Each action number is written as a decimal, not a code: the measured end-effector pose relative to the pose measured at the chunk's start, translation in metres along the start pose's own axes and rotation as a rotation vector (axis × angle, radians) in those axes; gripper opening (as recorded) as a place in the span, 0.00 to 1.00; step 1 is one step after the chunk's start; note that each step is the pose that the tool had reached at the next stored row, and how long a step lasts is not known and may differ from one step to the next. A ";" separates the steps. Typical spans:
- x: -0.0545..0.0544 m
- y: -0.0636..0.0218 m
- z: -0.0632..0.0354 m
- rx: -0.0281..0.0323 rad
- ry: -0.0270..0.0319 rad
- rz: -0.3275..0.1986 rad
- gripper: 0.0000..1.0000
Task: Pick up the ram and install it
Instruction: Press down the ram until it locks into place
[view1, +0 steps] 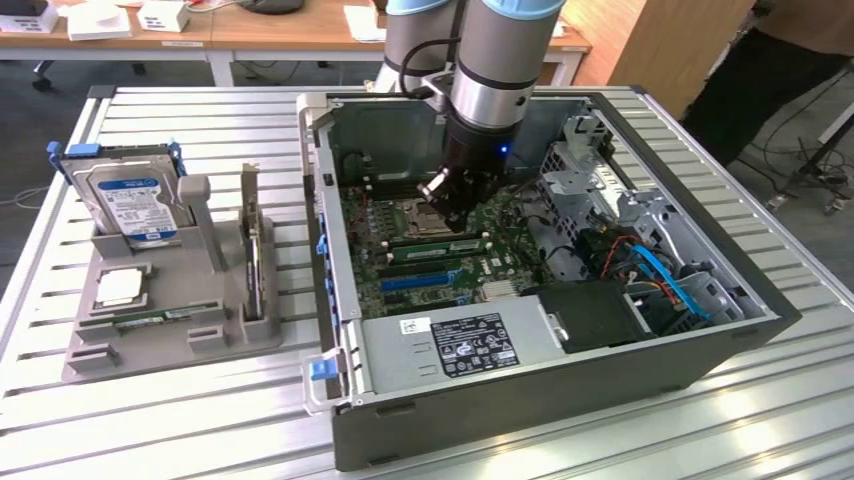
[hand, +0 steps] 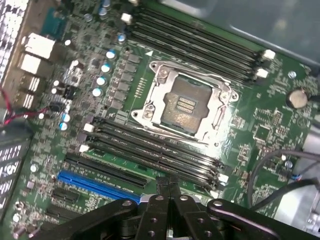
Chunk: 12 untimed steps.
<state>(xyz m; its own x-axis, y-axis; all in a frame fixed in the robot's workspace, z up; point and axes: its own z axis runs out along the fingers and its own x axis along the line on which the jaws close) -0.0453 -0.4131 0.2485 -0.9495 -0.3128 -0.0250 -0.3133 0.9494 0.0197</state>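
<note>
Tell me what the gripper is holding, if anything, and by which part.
Nothing: the gripper is shut and empty above the motherboard, inside the computer case.

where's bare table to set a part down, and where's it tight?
Free: slatted table in front of the grey parts stand, and the strip behind the hard drive. Also the corner at the exterior view's right of the PC case. Tight: inside the case around the end effector.

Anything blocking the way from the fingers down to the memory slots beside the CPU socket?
Nothing visible. The shut fingers hang just over the nearer memory slots, which are not all empty, with no cable across them. The CPU socket lies beside them.
</note>
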 end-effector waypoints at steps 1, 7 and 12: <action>0.000 0.0000 0.0000 0.0003 -0.0002 0.014 0.09; 0.000 0.0000 0.0001 0.0024 -0.0019 0.098 0.09; 0.000 0.0001 0.0001 0.0040 -0.0031 0.160 0.09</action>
<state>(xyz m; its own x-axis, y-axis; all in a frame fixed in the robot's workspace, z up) -0.0457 -0.4131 0.2484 -0.9872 -0.1575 -0.0250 -0.1580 0.9872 0.0197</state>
